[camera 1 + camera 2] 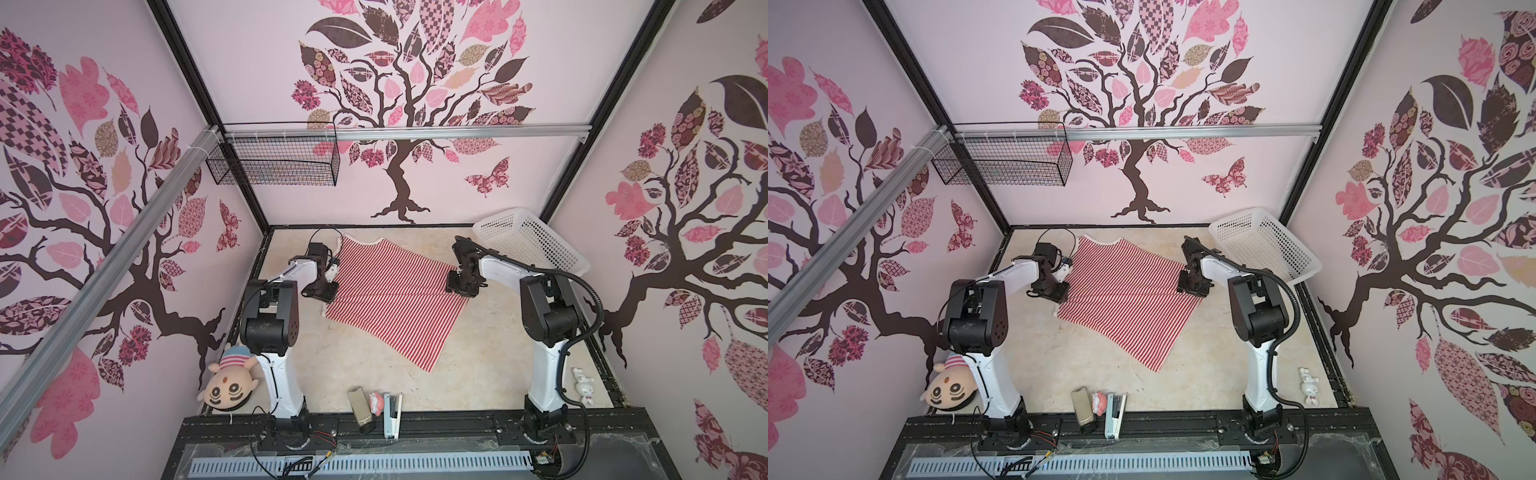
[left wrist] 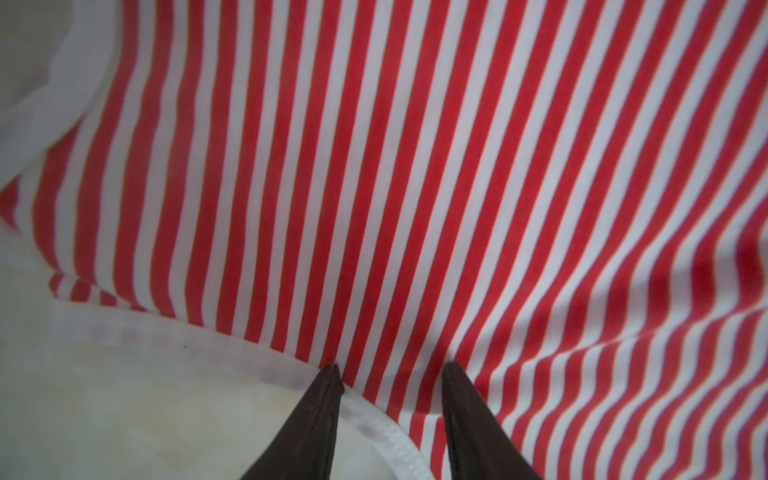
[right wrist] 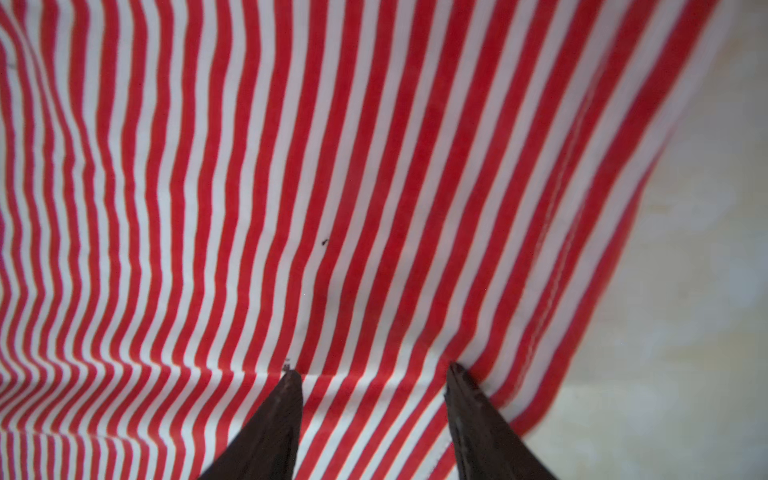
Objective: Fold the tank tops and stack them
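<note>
1. The tank top (image 1: 395, 299) lies spread on the table (image 1: 478, 374); the left end effector (image 2: 390, 368) and right end effector (image 3: 372, 369), both open, touch its left and right edges.
2. Only top views show its whole outline.

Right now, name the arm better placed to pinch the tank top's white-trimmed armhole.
Left. The left gripper stands open astride the white trim of the tank top; the right gripper sits over plain stripes opposite.

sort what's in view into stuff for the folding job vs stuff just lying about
For the job: striped tank top; left pincer; right pincer.

Lying about: plush doll; white basket; wire basket; rabbit figure; small clutter at the front edge.
</note>
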`<state>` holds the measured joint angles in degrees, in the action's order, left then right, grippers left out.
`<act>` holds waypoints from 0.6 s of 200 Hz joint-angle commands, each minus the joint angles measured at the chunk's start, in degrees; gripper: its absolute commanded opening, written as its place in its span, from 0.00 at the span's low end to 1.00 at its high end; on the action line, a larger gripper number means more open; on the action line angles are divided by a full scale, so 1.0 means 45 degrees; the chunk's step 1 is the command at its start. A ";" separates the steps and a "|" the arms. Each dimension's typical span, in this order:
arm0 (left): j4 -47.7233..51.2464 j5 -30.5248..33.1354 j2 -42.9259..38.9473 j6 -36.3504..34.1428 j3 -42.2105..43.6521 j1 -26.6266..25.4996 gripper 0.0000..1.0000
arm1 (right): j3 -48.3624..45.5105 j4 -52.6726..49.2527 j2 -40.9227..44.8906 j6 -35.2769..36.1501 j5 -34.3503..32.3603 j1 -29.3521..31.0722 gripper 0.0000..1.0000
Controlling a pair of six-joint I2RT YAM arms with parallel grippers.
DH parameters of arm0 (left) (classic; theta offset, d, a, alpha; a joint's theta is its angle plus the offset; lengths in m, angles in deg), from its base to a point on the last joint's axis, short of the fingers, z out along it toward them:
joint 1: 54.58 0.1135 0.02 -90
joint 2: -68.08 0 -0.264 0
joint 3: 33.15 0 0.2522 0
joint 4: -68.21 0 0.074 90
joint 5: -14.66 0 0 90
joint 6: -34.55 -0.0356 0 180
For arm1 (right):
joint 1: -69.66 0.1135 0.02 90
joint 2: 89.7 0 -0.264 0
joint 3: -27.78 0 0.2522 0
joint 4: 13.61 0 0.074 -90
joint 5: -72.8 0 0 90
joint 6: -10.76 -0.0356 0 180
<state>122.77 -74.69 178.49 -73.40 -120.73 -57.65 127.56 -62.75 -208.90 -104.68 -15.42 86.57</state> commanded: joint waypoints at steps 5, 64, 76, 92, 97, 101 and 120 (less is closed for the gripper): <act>0.0107 0.0057 -0.1641 -0.0044 0.1816 -0.0429 0.45 | 0.2024 -0.1730 -0.1604 0.0348 -0.1795 -0.0235 0.59; 0.0646 -0.0135 -0.4923 0.0214 0.3358 -0.1446 0.46 | 0.1809 -0.1188 0.0349 0.0256 -0.0380 -0.0089 0.62; 0.0238 0.0213 -0.5331 0.0141 0.3273 -0.1428 0.46 | 0.0296 -0.0319 0.1806 -0.0027 0.0378 0.0221 0.64; -0.0531 0.0528 -0.5445 0.0026 0.2907 -0.1315 0.47 | -0.1249 -0.0016 0.3230 -0.0484 0.0928 0.1008 0.63; -0.0663 0.0557 -0.5337 0.0024 0.2696 -0.1248 0.47 | -0.1663 0.0047 0.3581 -0.0636 0.1030 0.1327 0.63; -0.0738 0.0551 -0.5218 0.0054 0.2495 -0.1200 0.48 | -0.2151 0.0179 0.3908 -0.0862 0.1119 0.1658 0.63; -0.1071 0.0147 -0.4107 0.0345 0.1476 -0.0753 0.47 | -0.3787 0.0575 0.4787 -0.1543 0.1073 0.3084 0.63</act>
<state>122.72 -73.16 155.30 -73.07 -108.93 -63.18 117.42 -62.84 -192.46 -106.77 -13.76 92.97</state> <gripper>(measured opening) 0.475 0.629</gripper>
